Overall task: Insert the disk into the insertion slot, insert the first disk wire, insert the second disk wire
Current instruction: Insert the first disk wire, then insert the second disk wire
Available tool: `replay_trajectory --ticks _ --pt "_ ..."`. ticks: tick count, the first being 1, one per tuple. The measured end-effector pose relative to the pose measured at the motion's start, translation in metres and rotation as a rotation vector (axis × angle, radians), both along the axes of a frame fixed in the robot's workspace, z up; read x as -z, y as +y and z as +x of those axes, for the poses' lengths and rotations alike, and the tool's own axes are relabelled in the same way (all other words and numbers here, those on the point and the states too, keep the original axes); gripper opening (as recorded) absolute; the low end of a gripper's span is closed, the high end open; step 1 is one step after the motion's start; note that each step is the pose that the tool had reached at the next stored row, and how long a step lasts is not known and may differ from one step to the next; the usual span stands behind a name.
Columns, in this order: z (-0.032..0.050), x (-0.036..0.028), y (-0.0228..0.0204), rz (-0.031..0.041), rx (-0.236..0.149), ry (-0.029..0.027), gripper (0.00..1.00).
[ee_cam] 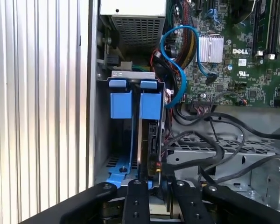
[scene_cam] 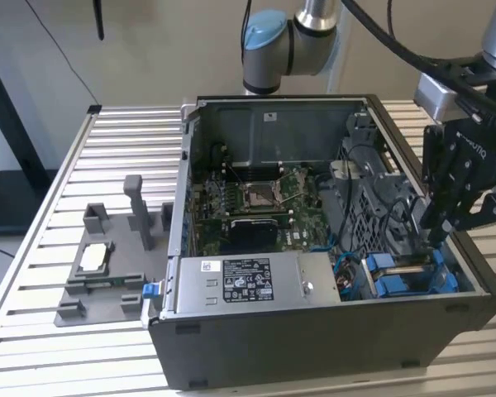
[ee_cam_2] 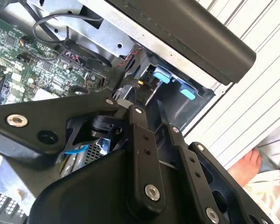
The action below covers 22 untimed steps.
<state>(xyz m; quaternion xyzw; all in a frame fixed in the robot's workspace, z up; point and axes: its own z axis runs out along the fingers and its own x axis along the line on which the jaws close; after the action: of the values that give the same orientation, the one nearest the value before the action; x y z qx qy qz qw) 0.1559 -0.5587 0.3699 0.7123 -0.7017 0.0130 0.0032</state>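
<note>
First wrist view: disk (ee_cam: 152,140) stands edgewise along insertion slot (ee_cam: 133,74).

disk (ee_cam: 152,140) in insertion slot (ee_cam: 102,135), at case (scene_cam: 314,347) corner, exterior view's right; hand (scene_cam: 441,234) just above

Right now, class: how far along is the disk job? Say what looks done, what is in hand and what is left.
Done: the disk, in its blue frame, looks seated in the insertion slot. In hand: the tool hangs low at the disk's end; whether it grips anything cannot be told. Left: black cables lie loose beside the bay, and no disk wire is visibly plugged in.
</note>
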Motion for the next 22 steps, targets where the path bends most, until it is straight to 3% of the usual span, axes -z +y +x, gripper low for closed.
replay_trajectory --ticks 9,16,22 --pt "0.0000 -0.0266 0.0004 -0.0001 0.005 -0.0039 0.27" --pt "0.0042 -0.0262 0.0017 0.0004 0.005 -0.0042 0.27" --pt "0.0136 -0.0240 0.0090 0.0022 0.005 -0.0040 0.27"
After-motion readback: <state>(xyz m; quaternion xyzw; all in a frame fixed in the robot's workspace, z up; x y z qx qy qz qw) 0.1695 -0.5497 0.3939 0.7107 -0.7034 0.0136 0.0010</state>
